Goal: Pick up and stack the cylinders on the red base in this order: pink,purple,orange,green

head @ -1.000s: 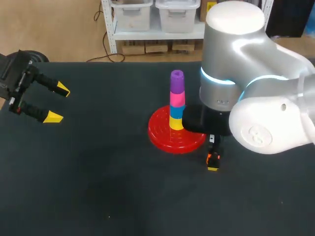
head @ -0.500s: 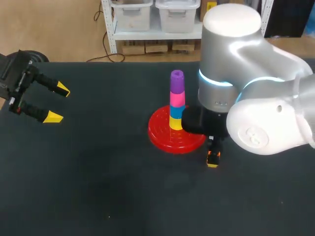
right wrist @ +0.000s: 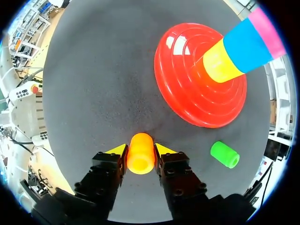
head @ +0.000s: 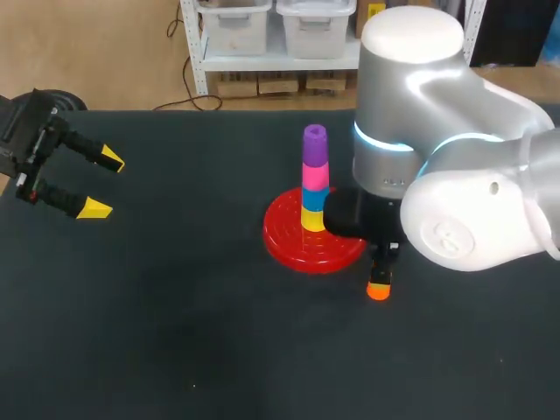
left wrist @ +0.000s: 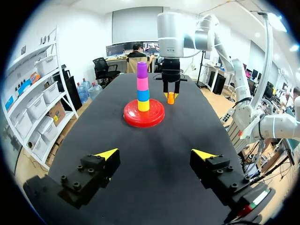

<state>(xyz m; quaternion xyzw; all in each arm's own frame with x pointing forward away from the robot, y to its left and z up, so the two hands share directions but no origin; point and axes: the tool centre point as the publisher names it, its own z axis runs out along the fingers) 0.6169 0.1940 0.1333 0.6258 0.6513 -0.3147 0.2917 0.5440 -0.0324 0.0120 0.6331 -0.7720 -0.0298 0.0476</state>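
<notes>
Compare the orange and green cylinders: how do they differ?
The orange cylinder is clamped from both sides by the right gripper; the green cylinder sits free on the table beside it. The head view shows the orange cylinder, but the arm hides the green cylinder. Both are off the red base's stack.

The left arm (head: 24, 144) sits at the bench's (head: 175, 350) left edge, its jaws spread wide with nothing between them. The right arm (head: 437, 175) reaches to the middle, wrist pointing down, jaws clamped on the orange cylinder (right wrist: 140, 153) from both sides.
</notes>
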